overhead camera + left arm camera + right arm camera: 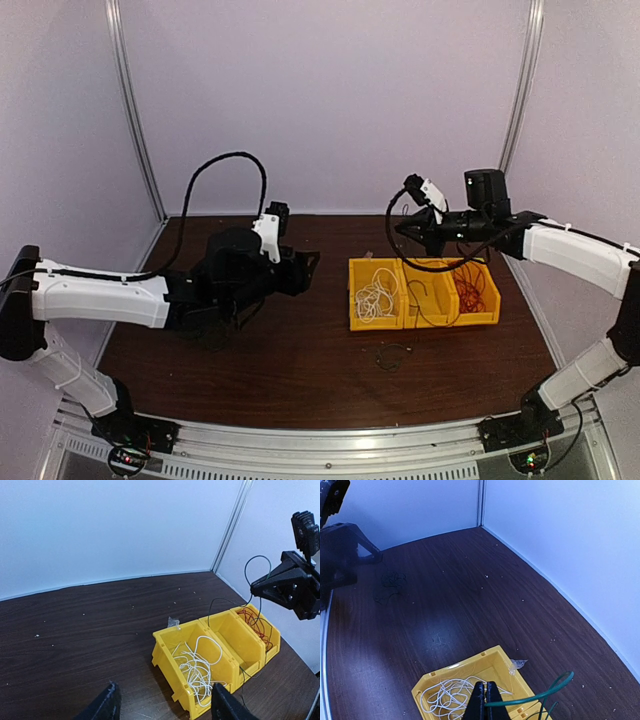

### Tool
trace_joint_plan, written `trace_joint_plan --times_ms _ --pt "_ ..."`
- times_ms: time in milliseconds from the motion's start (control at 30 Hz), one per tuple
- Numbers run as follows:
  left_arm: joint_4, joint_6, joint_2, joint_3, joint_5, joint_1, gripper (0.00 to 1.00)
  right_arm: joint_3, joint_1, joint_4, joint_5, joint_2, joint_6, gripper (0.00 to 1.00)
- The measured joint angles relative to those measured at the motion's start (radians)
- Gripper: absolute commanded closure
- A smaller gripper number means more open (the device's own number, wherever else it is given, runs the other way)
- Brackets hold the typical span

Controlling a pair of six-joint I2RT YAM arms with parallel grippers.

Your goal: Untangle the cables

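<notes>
A: How does the right end effector (485, 692) stand?
B: Fingers pressed together, clamped on a dark green cable (547, 692). It hangs raised over the yellow bins (170, 665). The cable arcs up from it, then drops toward the middle bin.
A: And the other cables?
B: White cables (197, 667) lie coiled in the left bin, red cables (470, 290) in the right one. A small dark tangle (392, 353) lies on the worktop (250, 350) in front of the bins, apart from them.
A: The left end effector (165, 697)?
B: Fingers well apart, holding nothing. It hangs raised over the worktop, left of the bins, pointing toward them.
</notes>
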Motion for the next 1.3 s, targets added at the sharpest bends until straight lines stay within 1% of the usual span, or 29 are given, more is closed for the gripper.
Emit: trace_joint_plan --times_ms 200,333,433,633,767,1000,1033,1100,1200,1233,1300 --pt "0.0 -0.008 0.0 -0.002 -0.003 0.0 0.38 -0.084 -0.013 0.119 -0.044 0.051 0.035 1.0" --pt "0.0 -0.013 0.0 -0.003 -0.003 0.0 0.38 -0.099 -0.029 0.119 -0.034 0.069 0.022 1.0" --pt "0.0 -0.013 -0.004 -0.01 -0.006 0.0 0.37 -0.105 -0.053 0.085 -0.005 0.07 -0.013 1.0" --pt "0.0 -0.013 -0.014 -0.032 -0.018 0.0 0.37 -0.11 -0.077 -0.056 0.071 0.087 -0.072 1.0" --pt "0.001 -0.013 -0.014 -0.034 -0.018 0.0 0.37 -0.11 -0.077 -0.127 0.114 0.164 -0.08 1.0" --pt "0.001 -0.016 -0.014 -0.034 -0.015 0.0 0.38 -0.087 -0.077 -0.184 0.19 0.286 -0.034 1.0" --pt "0.001 -0.016 -0.014 -0.034 -0.015 0.0 0.38 -0.085 -0.077 -0.189 0.199 0.288 -0.029 0.96" --pt "0.001 -0.017 -0.014 -0.035 -0.015 0.0 0.38 -0.079 -0.077 -0.202 0.216 0.287 -0.022 0.83" --pt "0.002 -0.019 -0.016 -0.039 -0.016 0.0 0.38 -0.06 -0.077 -0.235 0.222 0.277 -0.02 0.69" --pt "0.002 -0.02 -0.018 -0.041 -0.016 0.0 0.38 -0.057 -0.077 -0.248 0.222 0.265 -0.014 0.66" --pt "0.002 -0.021 -0.019 -0.045 -0.016 0.0 0.38 -0.049 -0.077 -0.289 0.228 0.22 -0.016 0.64"
